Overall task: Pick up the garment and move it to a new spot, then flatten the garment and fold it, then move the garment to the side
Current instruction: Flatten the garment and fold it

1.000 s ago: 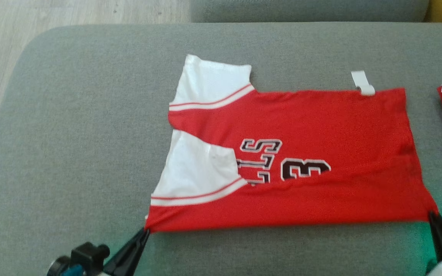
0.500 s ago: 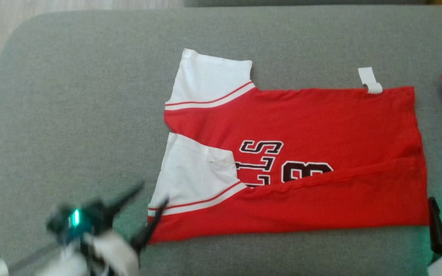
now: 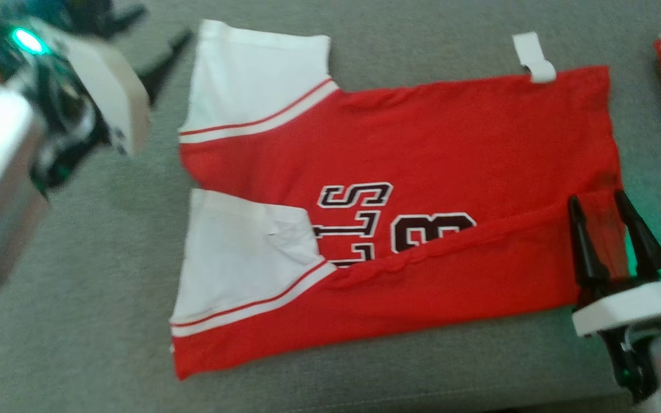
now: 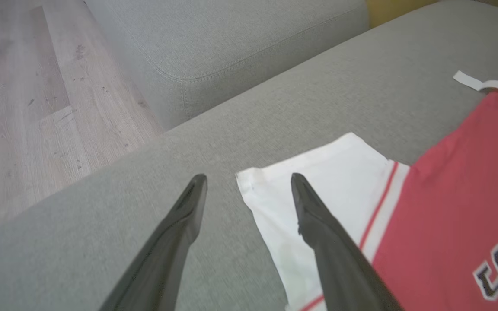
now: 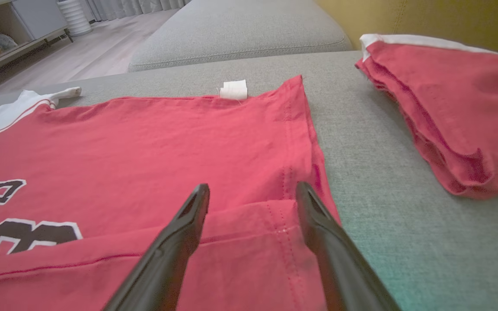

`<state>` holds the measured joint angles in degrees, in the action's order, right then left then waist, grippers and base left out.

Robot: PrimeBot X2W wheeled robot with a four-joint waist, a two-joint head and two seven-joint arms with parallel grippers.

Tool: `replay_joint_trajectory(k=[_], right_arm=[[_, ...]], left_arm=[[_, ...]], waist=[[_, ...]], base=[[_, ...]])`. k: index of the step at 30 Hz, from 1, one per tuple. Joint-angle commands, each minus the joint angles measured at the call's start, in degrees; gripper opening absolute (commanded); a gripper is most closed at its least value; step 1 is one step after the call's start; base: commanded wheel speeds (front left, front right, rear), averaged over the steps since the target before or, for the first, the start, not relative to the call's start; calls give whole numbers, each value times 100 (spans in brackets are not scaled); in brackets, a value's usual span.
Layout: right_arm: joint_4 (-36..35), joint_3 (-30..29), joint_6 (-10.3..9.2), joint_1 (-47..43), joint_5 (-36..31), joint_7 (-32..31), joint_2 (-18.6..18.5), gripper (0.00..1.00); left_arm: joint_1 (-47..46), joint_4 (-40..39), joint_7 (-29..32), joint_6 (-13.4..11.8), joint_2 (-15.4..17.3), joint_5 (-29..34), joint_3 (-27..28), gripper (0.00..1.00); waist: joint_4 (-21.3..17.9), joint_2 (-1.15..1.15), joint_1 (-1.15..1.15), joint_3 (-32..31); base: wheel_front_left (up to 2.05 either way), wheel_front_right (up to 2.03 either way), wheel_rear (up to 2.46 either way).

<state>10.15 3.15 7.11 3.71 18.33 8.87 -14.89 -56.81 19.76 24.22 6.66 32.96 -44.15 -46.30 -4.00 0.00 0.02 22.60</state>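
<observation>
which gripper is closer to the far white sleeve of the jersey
Left. The left gripper is open at the outer edge of the far white sleeve, one finger over its corner. The right gripper is open at the opposite end of the jersey, over the red hem.

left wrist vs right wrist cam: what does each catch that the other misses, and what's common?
Left wrist: the open left end effector, fingers straddling a white sleeve corner.
Right wrist: the open right end effector above the folded-over red hem, a pale shelf cabinet, and a separate folded red garment pile seen clearly.
Both: the red-and-white lettered jersey, its white tag loop, the grey fabric couch cushion, pale wood floor.
</observation>
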Motion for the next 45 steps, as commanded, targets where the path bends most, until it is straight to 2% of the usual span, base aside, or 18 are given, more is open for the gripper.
replay_joint_trajectory(k=[1,6,14,28,30,32,33,34,37,42,45], right_arm=[[-142,167,37,109,37,62,-81,100],[-14,471,37,410,197,151,-59,100],[248,717,37,656,324,346,0,100],[503,609,37,741,321,530,38,100],[501,602,37,761,306,536,40,100],[500,592,37,781,297,540,42,100],[500,592,37,781,297,540,42,100],[500,590,37,795,292,541,46,100],[488,607,37,858,276,540,52,100],[461,725,37,1143,262,427,-51,100],[477,862,37,1500,393,136,-160,100]], left_arm=[[-460,60,124,42,191,-26,230,100],[-1068,839,613,73,273,-175,102,100],[-1163,1440,975,80,626,-327,-90,100],[-1118,855,1393,82,906,-968,-587,100],[-1125,712,1435,82,959,-1043,-676,93],[-1134,613,1464,82,1024,-1084,-763,73],[-1134,613,1464,82,1024,-1084,-763,73],[-1139,589,1458,82,1051,-1100,-788,46],[-1201,561,1252,82,1094,-1042,-815,0],[-1319,621,855,82,1047,-911,-903,0],[-1374,640,754,82,1020,-946,-994,0]], waist=[[-368,0,-2,342],[-729,0,-2,643],[-1088,0,-2,839],[-1175,0,-2,887],[-1171,0,-2,881],[-1169,0,-2,882],[-1169,0,-2,882],[-1173,0,-2,882],[-1177,0,-2,897],[-1148,0,-2,848],[-1111,0,-2,788]], base=[[0,0,0],[0,0,0],[0,0,0],[0,0,0],[0,0,0],[0,0,0],[0,0,0],[0,0,0],[0,0,0],[0,0,0],[0,0,0]])
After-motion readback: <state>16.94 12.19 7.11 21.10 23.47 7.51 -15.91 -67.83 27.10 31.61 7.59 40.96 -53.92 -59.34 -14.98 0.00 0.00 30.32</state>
